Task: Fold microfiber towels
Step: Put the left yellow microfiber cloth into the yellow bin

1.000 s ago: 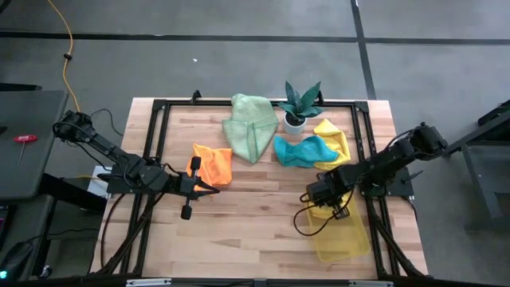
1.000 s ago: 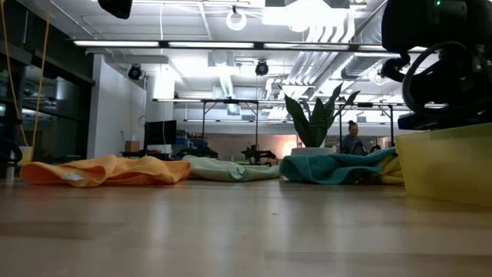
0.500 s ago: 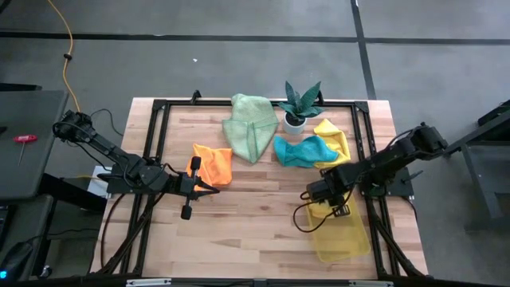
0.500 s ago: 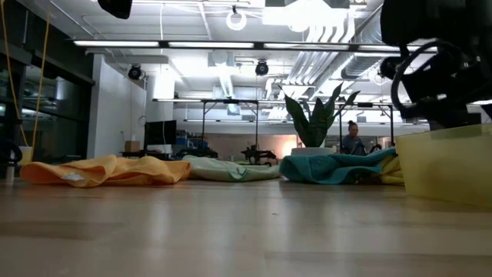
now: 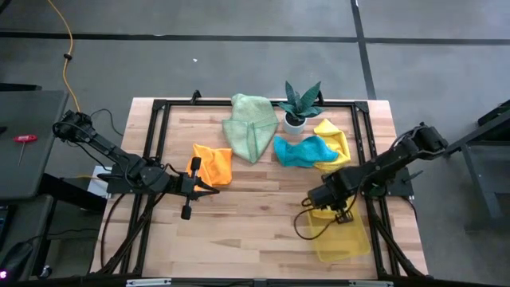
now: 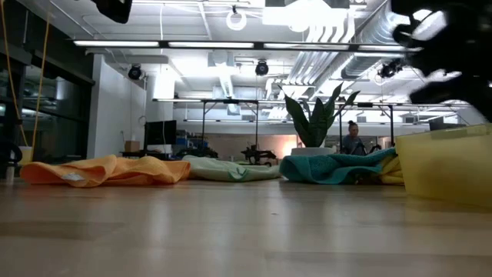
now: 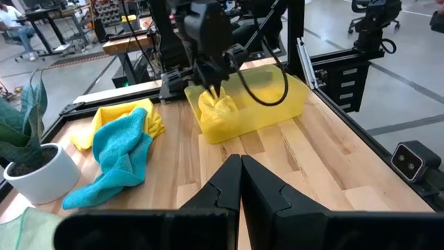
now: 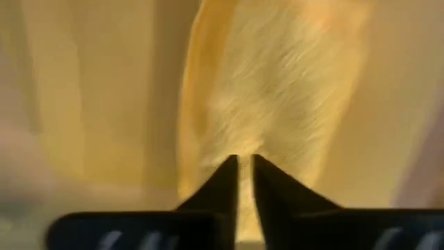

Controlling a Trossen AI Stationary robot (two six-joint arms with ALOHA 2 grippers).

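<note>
Lab; exposed ducts point(image 6: 330, 31), workbenches point(image 6: 231, 115)

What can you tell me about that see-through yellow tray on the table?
The tray is a rigid, translucent yellow rectangular bin with low walls, lying flat at the table's front right corner. A crumpled yellow towel sits in one end. The right gripper hangs over it, fingers nearly shut at the towel.

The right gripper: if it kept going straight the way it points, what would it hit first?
Probably the yellow microfiber towel bunched inside the translucent yellow rectangular tray; the right gripper points down onto it, its fingers nearly shut.
</note>
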